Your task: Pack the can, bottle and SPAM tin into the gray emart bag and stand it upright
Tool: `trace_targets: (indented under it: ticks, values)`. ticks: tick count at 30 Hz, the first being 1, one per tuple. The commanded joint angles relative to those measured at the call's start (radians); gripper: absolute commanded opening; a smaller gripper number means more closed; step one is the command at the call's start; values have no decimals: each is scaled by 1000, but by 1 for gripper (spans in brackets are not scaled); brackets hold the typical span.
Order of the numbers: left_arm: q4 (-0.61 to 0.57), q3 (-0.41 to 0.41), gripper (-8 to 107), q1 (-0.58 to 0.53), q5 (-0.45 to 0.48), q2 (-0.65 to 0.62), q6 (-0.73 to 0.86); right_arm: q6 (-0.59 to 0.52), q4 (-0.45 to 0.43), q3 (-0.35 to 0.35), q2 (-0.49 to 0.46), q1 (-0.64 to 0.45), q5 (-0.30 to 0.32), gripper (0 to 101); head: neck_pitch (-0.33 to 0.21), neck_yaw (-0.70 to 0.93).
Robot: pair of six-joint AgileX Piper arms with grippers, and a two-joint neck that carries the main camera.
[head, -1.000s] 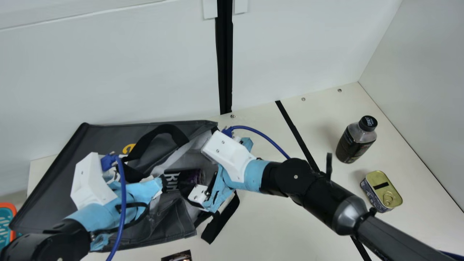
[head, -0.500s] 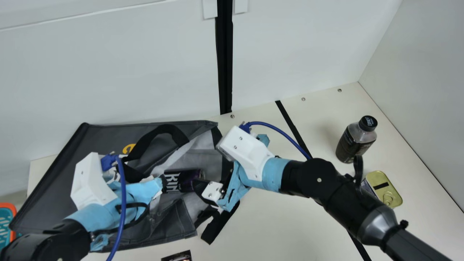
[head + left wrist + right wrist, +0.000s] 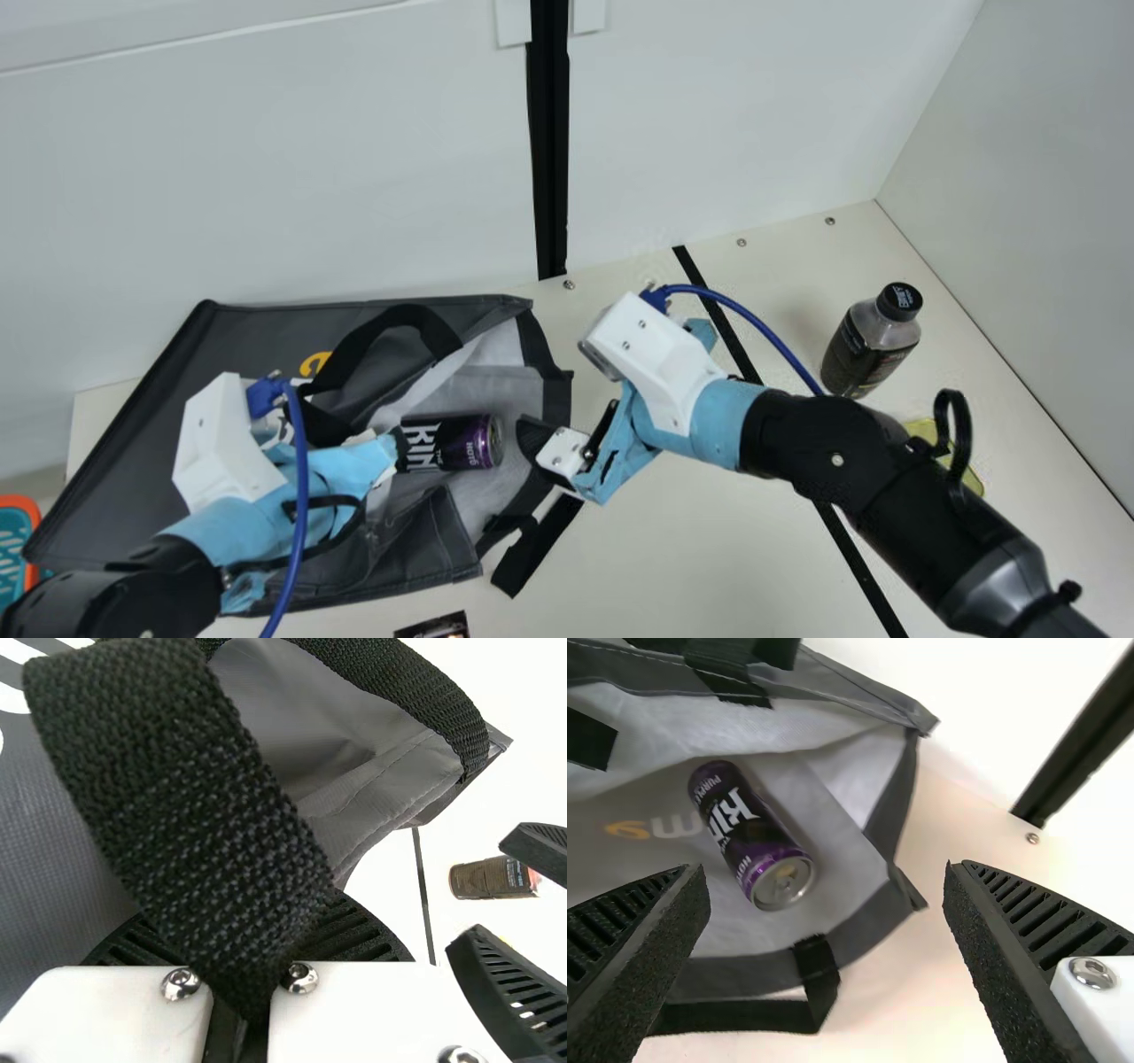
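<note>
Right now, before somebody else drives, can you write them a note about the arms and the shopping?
Left gripper: jaws shut on a black handle of the gray bag.
Right gripper: jaws open, empty, by the bag's mouth.
Done: can inside the bag, which lies on its side.
To do: pack the bottle and SPAM tin, both still on the table, then stand the bag upright.

Purple can [image 3: 474,442] lying in gray bag [image 3: 199,354], bottle [image 3: 864,350] upright, tin [image 3: 921,431] nearby
</note>
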Motion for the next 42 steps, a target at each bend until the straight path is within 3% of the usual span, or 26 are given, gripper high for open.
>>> trace_targets:
  ticks: [1,20,42]
  values:
    - [0,0,-8,0,0,0,0,54,-55,-3,-12,-6,-1,95,-23,-2]
    - [0,0,-8,0,0,0,0,409,-404,-73,-127,-71,76,95,-23,-2]
    - [0,0,-8,0,0,0,0,719,-686,-150,-247,-160,203,95,-23,-2]
